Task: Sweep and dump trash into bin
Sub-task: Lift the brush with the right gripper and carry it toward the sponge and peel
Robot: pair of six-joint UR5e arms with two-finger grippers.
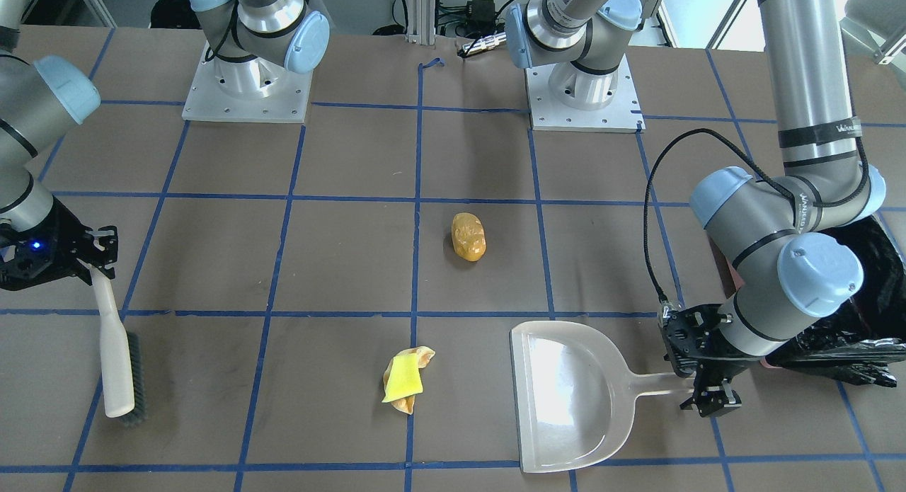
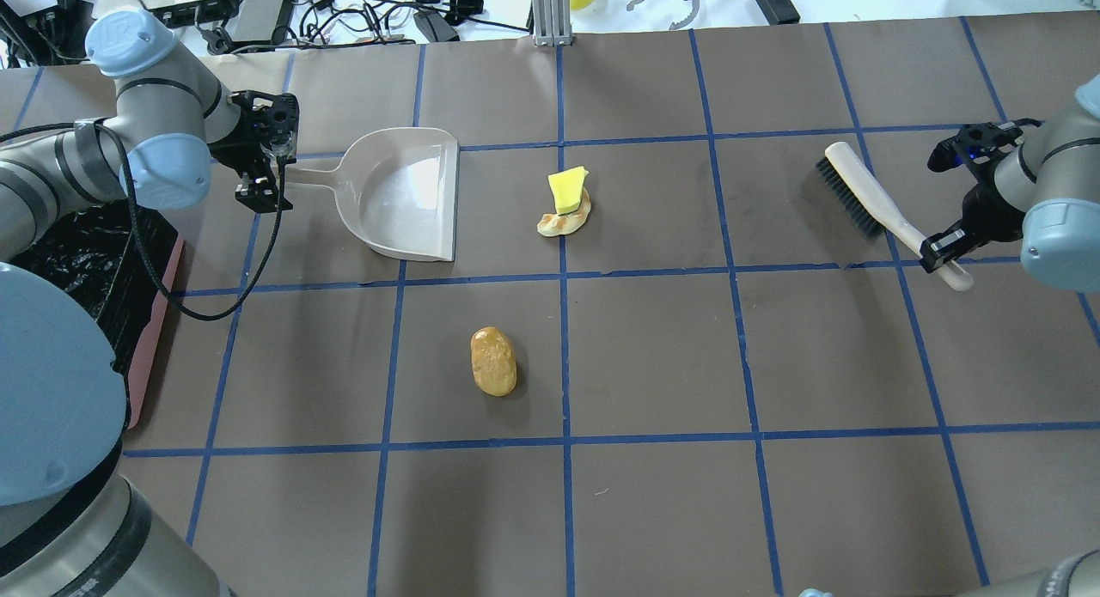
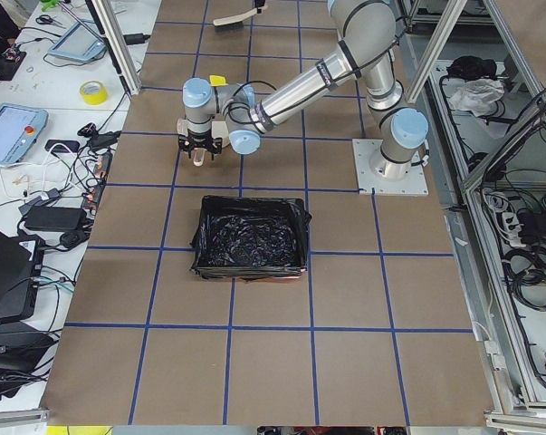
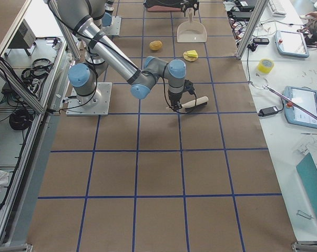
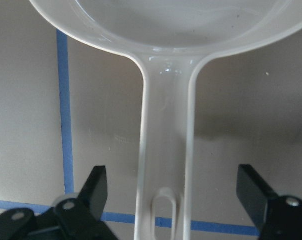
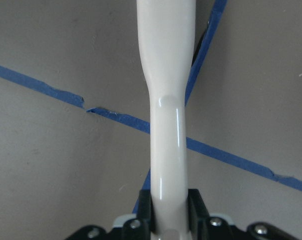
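Roll (image 2: 493, 362) well apart from dustpan (image 2: 412, 193)

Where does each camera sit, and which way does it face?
Front: across the table, faces the robot; left gripper, right gripper.
Overhead: behind robot, looks down; both grippers.
Left side: table end, sees bin; left arm.
Right side: opposite end; right arm near.
Left wrist: over dustpan handle; open fingers.
Right wrist: along brush handle; shut fingers.
Front and overhead share the roll.
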